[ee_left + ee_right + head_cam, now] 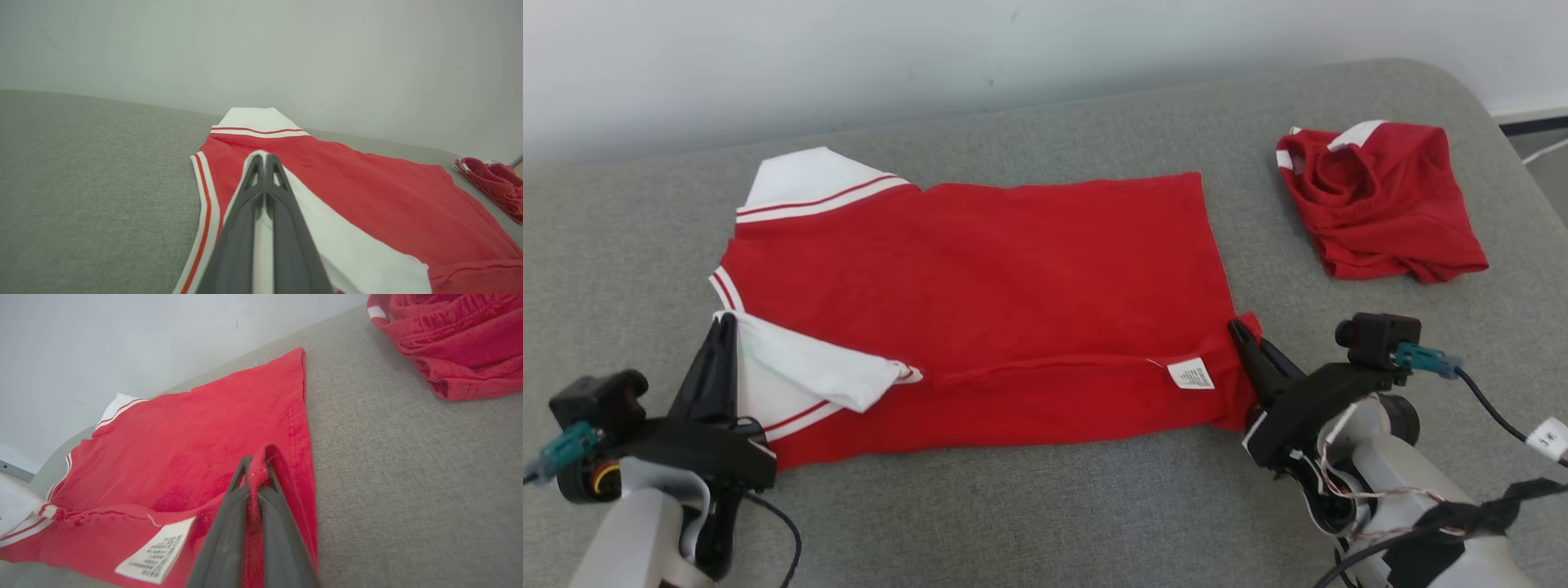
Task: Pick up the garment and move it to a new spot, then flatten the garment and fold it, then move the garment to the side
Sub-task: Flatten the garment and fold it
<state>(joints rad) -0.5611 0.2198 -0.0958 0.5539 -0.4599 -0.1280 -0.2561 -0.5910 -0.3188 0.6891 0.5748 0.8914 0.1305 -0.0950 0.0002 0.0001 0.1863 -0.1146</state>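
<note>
Both grippers are clamped on the shirt (pixel 1013 269), one at each end of the folded-over flap's edge. The shirt lies spread on the grey cushion (pixel 1013 523), about midway between the near and far edges, with its long axis running left to right: collar end toward the left edge, hem toward the right.

The left gripper (pixel 721 327) has its fingers pressed together on the white sleeve (pixel 809 367), which is turned in over the red body; the left wrist view shows white cloth pinched between the two dark fingers. The right gripper (pixel 1241 333) is closed on the flap's hem corner, and the right wrist view shows a raised ridge of red cloth between its fingers. A white label (pixel 1191 374) lies face up just beside that corner.

Each arm is nearest its own end, and part of the shirt lies beyond both grippers, toward the far edge, while a wide red strip lies nearer than their tips. The fold in hand therefore looks lengthwise: the near part is already folded over, away from the robot, and both grippers are about to open and let go where they are.

A second garment (pixel 1380 204), crumpled, sits near the far right corner, well apart from the shirt.
</note>
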